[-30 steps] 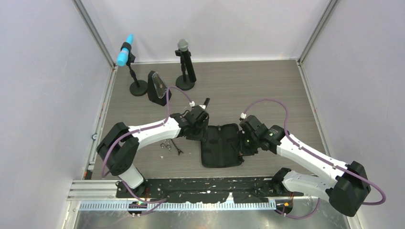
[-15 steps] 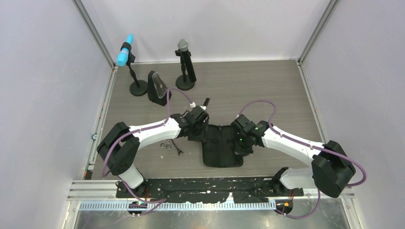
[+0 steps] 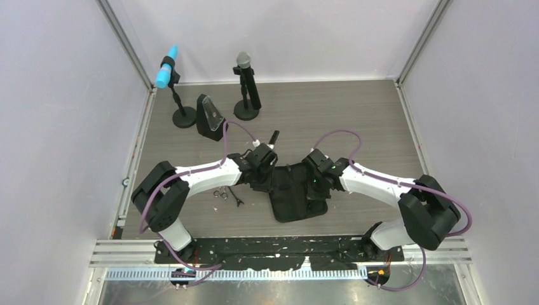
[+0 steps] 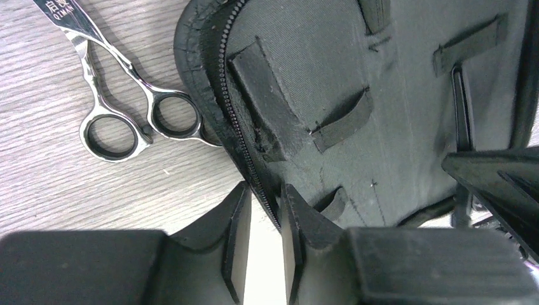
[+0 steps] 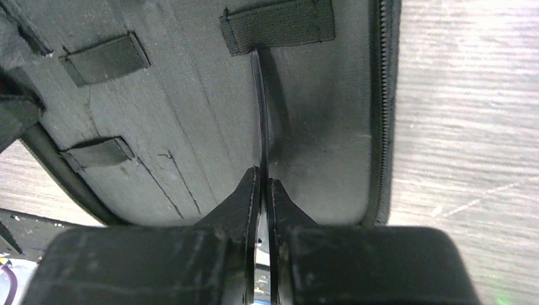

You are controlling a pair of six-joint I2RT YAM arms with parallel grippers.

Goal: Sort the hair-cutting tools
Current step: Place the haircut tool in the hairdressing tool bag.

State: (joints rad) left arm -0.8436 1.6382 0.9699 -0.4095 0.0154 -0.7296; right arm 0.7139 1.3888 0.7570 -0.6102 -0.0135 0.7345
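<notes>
So the thing you've got is the black clip point(image 5: 260, 108), a thin dark strip lying on the inside of the open pouch point(image 5: 159, 108). Its far end is tucked under an elastic loop point(image 5: 278, 24) and its near end is pinched in your right gripper point(image 5: 262, 176). The jaws are squeezed right down on it, basically no gap. It's edge-on to the wrist cam, so I'm calling it a hair clip, but I can't swear it isn't another of the thin black tools.

Handling-wise, my guess is it weighs nothing and is narrow, smooth and a bit springy. It'll want to twist or skate out of the pads if the loop drags on it. Holding it at the very end gives you reach but not much say over the tip, so move straight along its length and don't lever sideways.

The pouch is the fussy part. It's soft, floppy fabric and will likely bunch or slide on the table point(image 5: 457, 127) under any push. That's presumably why your left gripper point(image 4: 265, 190) sits at the zippered rim, one finger on either side of the zipper. There's a slim gap showing, and I can't tell if it has actually bitten the rim.

Just beside that rim, on the wood, lies a pair of silver scissors point(image 4: 121, 108). They're probably stiff, heavier and slick, so I'd grab across the shanks, not the rings.
</notes>
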